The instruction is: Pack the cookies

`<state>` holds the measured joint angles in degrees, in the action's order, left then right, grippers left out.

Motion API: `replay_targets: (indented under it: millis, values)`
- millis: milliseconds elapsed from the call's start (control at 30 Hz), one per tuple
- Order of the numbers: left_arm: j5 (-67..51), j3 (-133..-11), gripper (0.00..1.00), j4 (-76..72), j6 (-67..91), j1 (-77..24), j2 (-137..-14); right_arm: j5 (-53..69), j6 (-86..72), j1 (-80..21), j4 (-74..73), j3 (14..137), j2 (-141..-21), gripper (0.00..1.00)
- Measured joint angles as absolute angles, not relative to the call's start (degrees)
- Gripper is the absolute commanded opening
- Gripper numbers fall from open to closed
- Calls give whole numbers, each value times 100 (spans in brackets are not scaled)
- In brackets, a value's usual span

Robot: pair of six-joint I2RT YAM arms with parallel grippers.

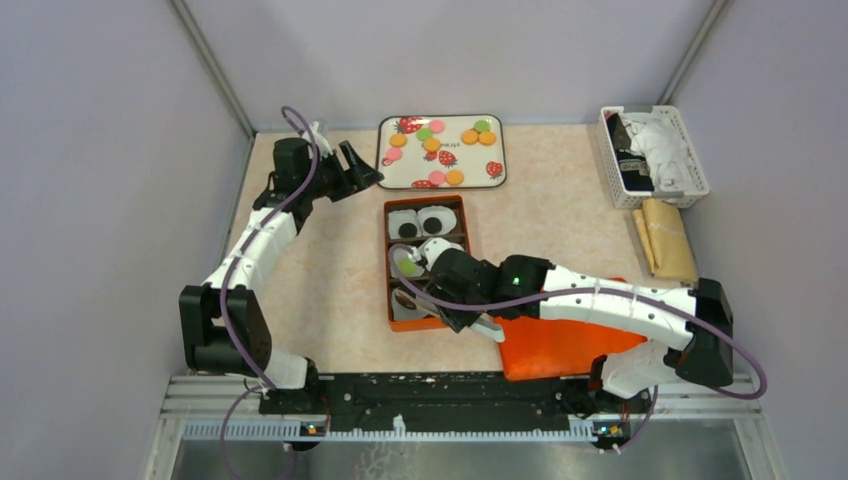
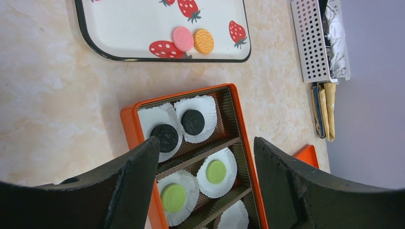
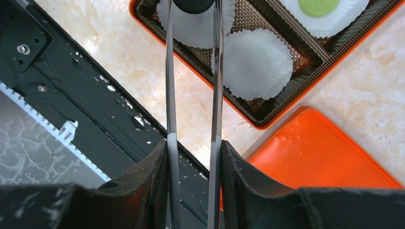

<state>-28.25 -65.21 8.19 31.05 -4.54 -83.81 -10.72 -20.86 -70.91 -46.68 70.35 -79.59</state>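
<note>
In the top view, the strawberry tray (image 1: 472, 163) sits against the far edge at mid-bench with loose cookies (image 1: 432, 144) scattered on it. The orange box (image 1: 388, 260) lies just nearer, its long axis running from far edge to near edge. The left gripper (image 1: 362, 168) hangs beside the tray's left end, jaws apart and empty. The right gripper (image 1: 455, 300) reaches in from the near right corner across the box's near end, and the orange lid (image 1: 545, 350) lies just right of the box. In the left wrist view, the left gripper (image 2: 205, 143) is spread wide off to the side of the box. Two black cookies (image 2: 193, 122) sit in paper cups in the far compartment and two green cookies (image 2: 216, 171) in the middle one. A pink cookie (image 2: 183, 38) and an orange cookie (image 2: 204, 41) lie just beside each other on the tray beyond. In the right wrist view, the right gripper (image 3: 193, 157) is clamped on metal tongs (image 3: 217, 95). Their long blades run straight ahead and pinch a black cookie (image 3: 193, 5) at the tips, over a paper cup (image 3: 191, 28) in the near compartment. The frame's top cuts the cookie off, so I cannot tell whether it touches the cup. The neighbouring cup (image 3: 258, 64) is bare. The coming move likely turns on that cookie lying dead ahead along the blades, above its cup, so releasing it should take little travel. The loose cookies lie past the box's far end, nearer the left arm.
</note>
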Motion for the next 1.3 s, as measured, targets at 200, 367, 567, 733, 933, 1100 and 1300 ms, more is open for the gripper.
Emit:
replay_targets:
  millis: [200,367,567,733,933,1100,1300]
  values:
    - [-2821,-6504,79,821,3118,-451,-8276,-1111,-2174,-7109,-4663,6963,-8049,16]
    - [-2766,-6504,79,829,3118,-451,-8276,-1107,-2231,-7109,-4665,6963,-8202,30]
    - [-2764,-6501,79,862,3118,-451,-8276,-1107,-2241,-7109,-4663,6963,-8226,39]
    - [-2764,-6501,79,884,3118,-454,-8276,-1111,-2237,-7109,-4670,6963,-8226,40]
    - [-2764,-6501,79,891,3118,-454,-8276,-1131,-2237,-7109,-4674,6963,-8226,43]
    - [-2766,-6501,80,893,3118,-451,-8276,-1149,-2237,-7109,-4672,6965,-8226,45]
    - [-2766,-6501,80,893,3116,-454,-8276,-1153,-2235,-7109,-4676,6987,-8228,42]
